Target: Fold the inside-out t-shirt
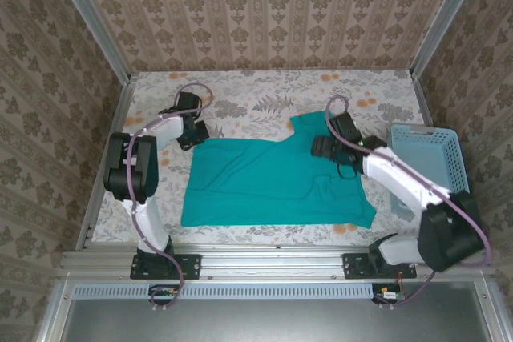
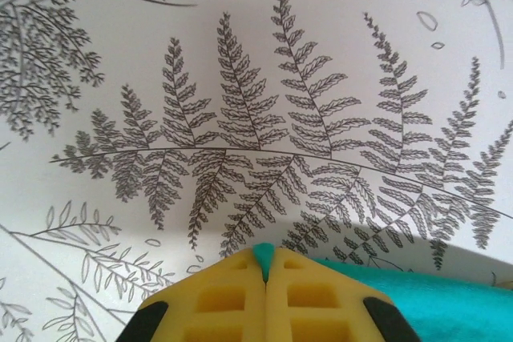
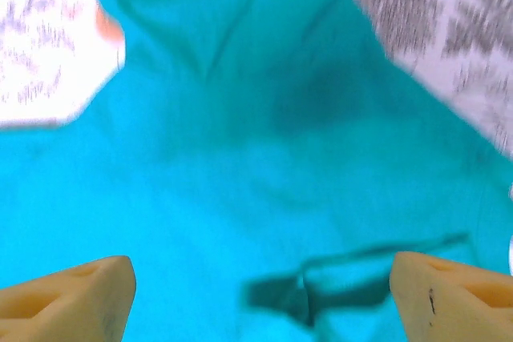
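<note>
One overhead, two close above t-shirt [image 1: 272, 182]

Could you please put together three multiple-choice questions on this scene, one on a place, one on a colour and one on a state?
1. Where does the basket stand relative to the t-shirt?
A) on top of it
B) far off to its left
C) beside it, on the right

2. What colour is the t-shirt?
A) teal-green
B) red
C) white

3. What state is the left claw in?
A) wide open
B) shut on a bit of the t-shirt's edge
C) shut on the basket

Answers:
1 C: the top view shows the basket just past the shirt's right edge.
2 A: the cloth reads teal-green in every view.
3 B: in the left wrist view its yellow fingers meet, with a sliver of teal fabric pinched between the tips.
</note>
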